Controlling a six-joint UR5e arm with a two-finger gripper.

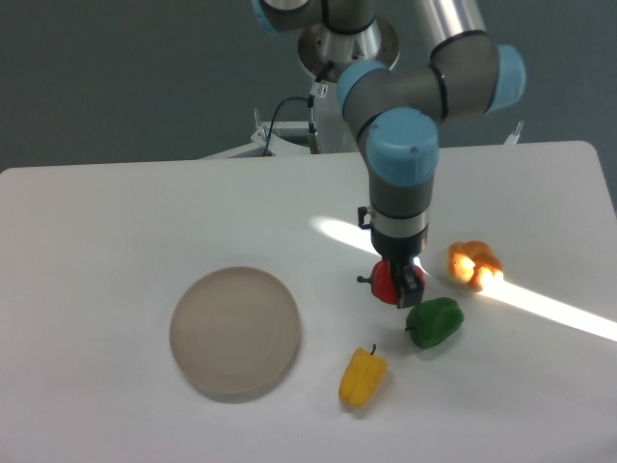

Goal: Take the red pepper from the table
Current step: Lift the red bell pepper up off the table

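1. Right of frame centre, the gripper (398, 284) points straight down, its fingers closed tight on the red pepper (388, 282).
2. The pepper sits just above and left of the green pepper (434, 322), over the table (116, 222).
3. The near finger (409, 287) hides the pepper's right side; whether it touches the tabletop cannot be told.

Red pepper (388, 282) — white table (116, 241).
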